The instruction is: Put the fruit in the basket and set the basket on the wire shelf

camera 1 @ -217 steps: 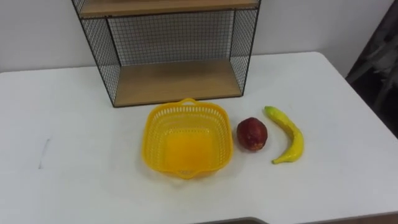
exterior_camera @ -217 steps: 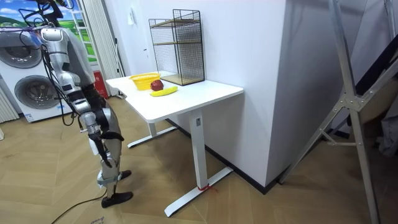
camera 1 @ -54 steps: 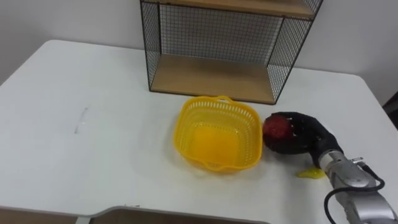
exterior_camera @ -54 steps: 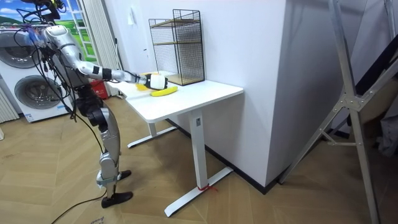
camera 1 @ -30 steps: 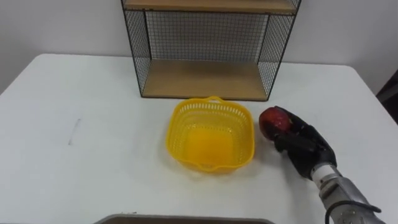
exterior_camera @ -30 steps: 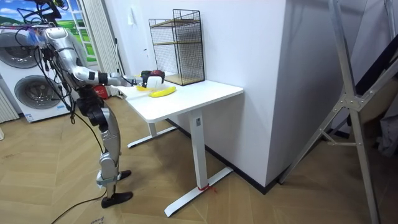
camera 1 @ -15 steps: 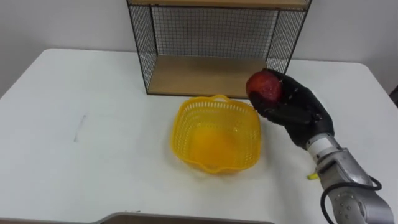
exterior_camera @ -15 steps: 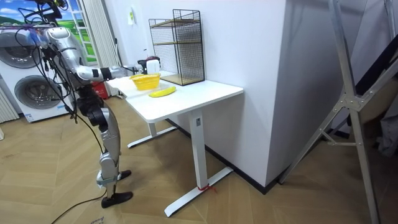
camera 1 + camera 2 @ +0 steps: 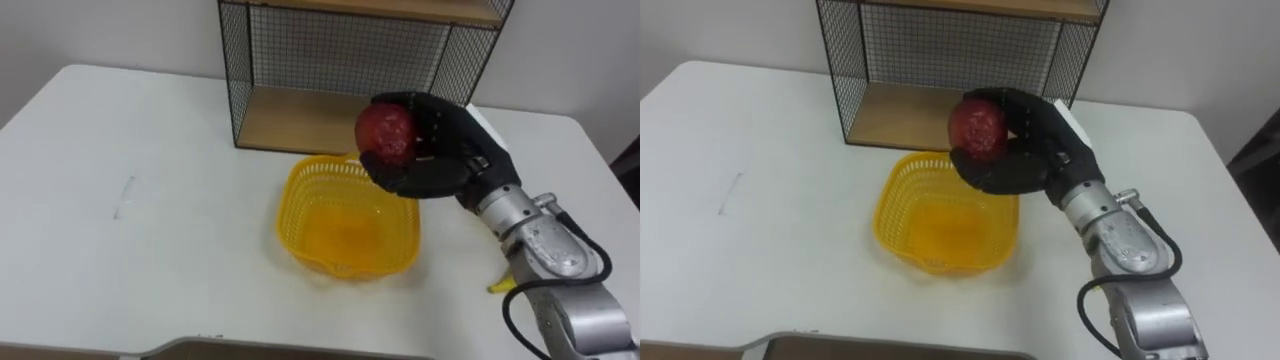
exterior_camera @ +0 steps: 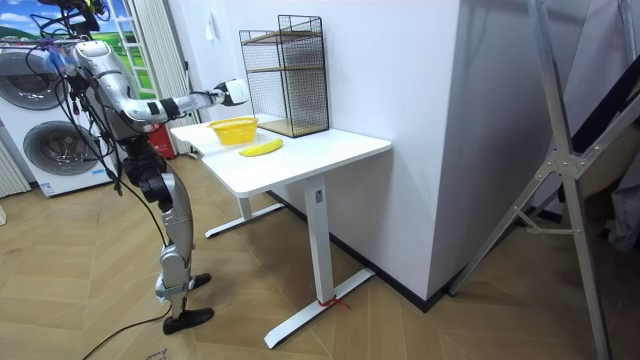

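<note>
Plainly, little of the task is finished. In the left eye view, a red fruit (image 9: 388,131) is gripped in the curled fingers (image 9: 425,112) of the right hand (image 9: 445,150), right of centre in the frame, above the far right rim of the yellow basket (image 9: 300,225). The basket is seen empty on the white tabletop (image 9: 150,200), and the tip of a banana (image 9: 500,285) is glimpsed at the lower right. In the room view, the banana is seen lying on the tabletop just beside the basket, with the wire shelf (image 10: 290,70) behind them, left of centre. In the right eye view, the red fruit is shown raised over the basket's rear edge, not released. Three steps are judged to be left: dropping the red fruit in, adding the banana, and lifting the basket onto the wire shelf.
</note>
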Available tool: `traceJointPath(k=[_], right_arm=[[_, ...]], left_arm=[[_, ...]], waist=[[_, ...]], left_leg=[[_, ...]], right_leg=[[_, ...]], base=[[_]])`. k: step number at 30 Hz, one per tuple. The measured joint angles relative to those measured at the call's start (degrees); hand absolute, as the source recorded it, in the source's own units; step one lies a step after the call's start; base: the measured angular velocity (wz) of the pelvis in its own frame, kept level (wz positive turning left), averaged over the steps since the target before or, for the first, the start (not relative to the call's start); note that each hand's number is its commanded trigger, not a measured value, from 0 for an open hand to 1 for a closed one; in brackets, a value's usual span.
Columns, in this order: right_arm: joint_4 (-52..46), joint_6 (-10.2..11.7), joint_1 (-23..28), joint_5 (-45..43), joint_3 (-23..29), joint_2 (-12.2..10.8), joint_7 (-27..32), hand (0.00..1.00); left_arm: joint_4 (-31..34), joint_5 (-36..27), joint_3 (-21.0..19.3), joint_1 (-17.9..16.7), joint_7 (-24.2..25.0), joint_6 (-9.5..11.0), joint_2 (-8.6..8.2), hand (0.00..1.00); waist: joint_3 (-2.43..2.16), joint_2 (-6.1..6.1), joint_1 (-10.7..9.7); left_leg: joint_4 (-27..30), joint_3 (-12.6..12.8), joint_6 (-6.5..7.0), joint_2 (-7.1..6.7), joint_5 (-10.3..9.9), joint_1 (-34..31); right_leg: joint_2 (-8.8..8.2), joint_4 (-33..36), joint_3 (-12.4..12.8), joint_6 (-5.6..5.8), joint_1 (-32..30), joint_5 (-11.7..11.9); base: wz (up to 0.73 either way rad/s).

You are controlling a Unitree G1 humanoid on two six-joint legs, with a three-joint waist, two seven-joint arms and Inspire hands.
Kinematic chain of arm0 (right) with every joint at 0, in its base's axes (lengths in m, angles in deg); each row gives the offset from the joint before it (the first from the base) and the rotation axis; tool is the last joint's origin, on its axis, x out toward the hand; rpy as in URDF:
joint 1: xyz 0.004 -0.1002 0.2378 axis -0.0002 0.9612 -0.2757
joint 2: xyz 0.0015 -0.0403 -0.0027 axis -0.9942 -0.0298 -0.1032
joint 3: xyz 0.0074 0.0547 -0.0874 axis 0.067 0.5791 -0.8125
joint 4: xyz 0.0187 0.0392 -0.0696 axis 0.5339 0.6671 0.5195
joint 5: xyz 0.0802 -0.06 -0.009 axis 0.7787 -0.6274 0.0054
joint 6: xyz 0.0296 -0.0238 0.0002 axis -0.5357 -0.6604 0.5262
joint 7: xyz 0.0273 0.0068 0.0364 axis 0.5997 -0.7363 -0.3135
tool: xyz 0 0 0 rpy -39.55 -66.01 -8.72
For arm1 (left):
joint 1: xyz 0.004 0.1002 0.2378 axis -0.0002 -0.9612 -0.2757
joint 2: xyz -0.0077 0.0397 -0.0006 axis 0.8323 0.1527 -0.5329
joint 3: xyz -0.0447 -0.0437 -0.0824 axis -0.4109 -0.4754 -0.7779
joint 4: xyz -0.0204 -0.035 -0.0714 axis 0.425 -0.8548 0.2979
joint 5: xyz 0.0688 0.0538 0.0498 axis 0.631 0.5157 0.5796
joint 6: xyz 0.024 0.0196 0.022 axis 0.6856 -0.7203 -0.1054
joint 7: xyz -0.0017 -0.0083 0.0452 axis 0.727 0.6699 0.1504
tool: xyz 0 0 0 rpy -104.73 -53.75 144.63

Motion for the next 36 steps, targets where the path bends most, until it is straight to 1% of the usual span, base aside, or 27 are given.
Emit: traceJointPath(k=[1, 2, 4, 9, 15, 17, 21, 27, 36], right_arm=[[0.0, 0.0, -0.02, -2.38, -0.48, 0.0, -0.02, 0.2], [0.01, -0.05, -0.01, -3.53, -0.69, 0.0, -0.03, 0.0], [0.01, -0.16, -0.01, -6.62, -1.17, 0.05, -0.06, 0.0], [0.3, -0.3, 0.04, -6.88, -1.66, 0.58, 0.01, 0.0], [2.96, -0.47, 0.05, -6.88, -1.95, 0.62, 0.02, 0.0], [3.66, -0.48, 0.06, -6.91, -1.97, 0.61, 0.02, 0.0], [4.1, -1.2, 0.2, -7.35, -2.23, 0.61, 0.03, 0.0], [4.53, -1.28, 0.28, -7.89, -2.44, 0.61, 0.02, 0.0], [4.54, -1.28, 0.82, -9.01, -2.55, 0.61, 0.0, 0.0]], left_arm=[[0.0, 0.0, 0.16, -0.07, 0.11, -0.01, 0.2, 0.0], [0.0, 0.0, 0.18, -0.13, 0.14, -0.01, 0.31, 0.0], [0.02, 0.08, 0.27, -0.18, 0.18, -0.27, 0.58, 0.0], [0.03, 0.07, 0.34, -0.04, 0.18, -0.27, 1.23, 0.0], [0.08, 0.09, 1.0, 0.03, 0.18, -0.27, 1.49, 0.0], [0.08, 0.08, 1.1, 0.01, 0.19, -0.27, 1.49, 0.0], [0.09, 0.08, 1.38, -0.04, 0.33, -0.48, 1.51, 0.0], [0.08, 0.08, 1.41, 0.06, 0.43, -0.57, 1.51, 0.0], [0.07, 0.05, 1.44, 0.17, 0.42, -0.6, 1.52, 0.0]], waist=[[0.0, 0.0, 0.04], [0.01, -0.02, 0.04], [0.06, 0.07, 0.0], [0.06, 0.06, -0.09], [0.03, -0.06, -0.14], [0.03, -0.13, -0.19], [0.04, -0.32, -0.2], [0.06, -0.83, -0.29], [0.18, -0.63, -0.3]], left_leg=[[-0.13, -0.06, -0.02, 0.0, 0.01, -0.02], [-0.14, -0.11, -0.03, 0.0, 0.02, -0.06], [-0.12, -0.21, -0.02, -0.03, 0.02, -0.13], [-0.09, -0.29, -0.03, -0.04, 0.02, -0.22], [0.05, -0.4, -0.03, -0.06, 0.01, -0.37], [0.1, -0.41, -0.03, -0.06, 0.02, -0.39], [0.23, -0.4, -0.02, -0.06, 0.01, -0.48], [0.37, -0.63, -0.02, -0.09, 0.01, -0.52], [0.63, -0.67, -0.02, -0.09, 0.01, -0.52]], right_leg=[[0.0, 0.01, -0.42, 0.0, -0.02, 0.0], [0.0, 0.0, -0.54, 0.0, -0.04, 0.0], [0.0, -0.02, -0.6, 0.0, -0.1, 0.0], [0.0, -0.05, -0.67, 0.0, -0.11, 0.0], [0.0, -0.03, -0.84, 0.0, -0.13, 0.01], [0.01, -0.02, -0.83, -0.01, -0.13, 0.01], [0.01, -0.01, -0.82, -0.02, -0.14, 0.02], [0.0, 0.01, -1.04, -0.02, -0.05, 0.02], [0.0, 0.07, -1.04, -0.05, -0.02, 0.04]], base=[[0.0], [0.03], [0.0], [0.0], [0.0], [0.0], [0.0], [0.01], [0.0]])
